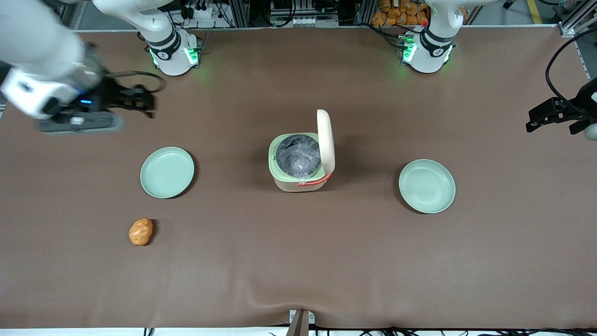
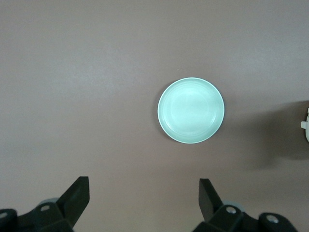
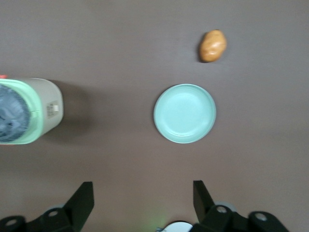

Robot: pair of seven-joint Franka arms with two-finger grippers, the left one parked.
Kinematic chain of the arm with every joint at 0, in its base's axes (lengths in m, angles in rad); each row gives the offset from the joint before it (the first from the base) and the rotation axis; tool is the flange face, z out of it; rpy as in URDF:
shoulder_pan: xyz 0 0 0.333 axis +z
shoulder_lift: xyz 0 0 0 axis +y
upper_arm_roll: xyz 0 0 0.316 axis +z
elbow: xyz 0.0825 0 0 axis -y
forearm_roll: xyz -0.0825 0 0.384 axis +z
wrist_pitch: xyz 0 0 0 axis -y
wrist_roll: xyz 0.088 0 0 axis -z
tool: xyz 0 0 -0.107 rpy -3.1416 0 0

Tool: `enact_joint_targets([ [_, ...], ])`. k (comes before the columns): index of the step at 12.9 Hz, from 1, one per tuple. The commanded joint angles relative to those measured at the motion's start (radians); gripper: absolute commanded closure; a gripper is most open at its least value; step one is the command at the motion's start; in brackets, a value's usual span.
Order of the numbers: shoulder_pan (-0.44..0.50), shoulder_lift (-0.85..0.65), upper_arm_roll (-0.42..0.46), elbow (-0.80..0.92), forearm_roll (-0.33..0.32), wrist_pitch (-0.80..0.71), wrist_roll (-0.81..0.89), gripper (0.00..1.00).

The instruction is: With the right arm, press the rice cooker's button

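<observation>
Here the rice cooker [image 1: 298, 163] stands lid-up (grey pot showing), pincer [image 3: 142, 195] wide above the table [image 1: 298, 261].

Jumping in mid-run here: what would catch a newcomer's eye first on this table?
The rice cooker at the table's middle, its lid standing up open over the grey inner pot. A pale green plate lies toward the working arm's end and another plate toward the parked arm's, with a potato nearer the front camera than the first plate. The right arm's tool hangs open above the table, well away from the cooker.
</observation>
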Motion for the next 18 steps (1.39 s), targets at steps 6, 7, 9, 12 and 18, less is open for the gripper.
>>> enact_joint_targets([
  [6,-0.192,-0.156,0.021,-0.211,-0.007,0.05,-0.17,0.0],
  [7,-0.213,-0.185,0.021,-0.269,0.005,0.102,-0.201,0.0],
  [9,-0.258,-0.202,0.019,-0.322,0.038,0.137,-0.23,0.0],
  [12,-0.281,-0.214,0.019,-0.328,0.036,0.138,-0.236,0.0],
  [18,-0.278,-0.227,0.022,-0.329,0.015,0.137,-0.238,0.0],
])
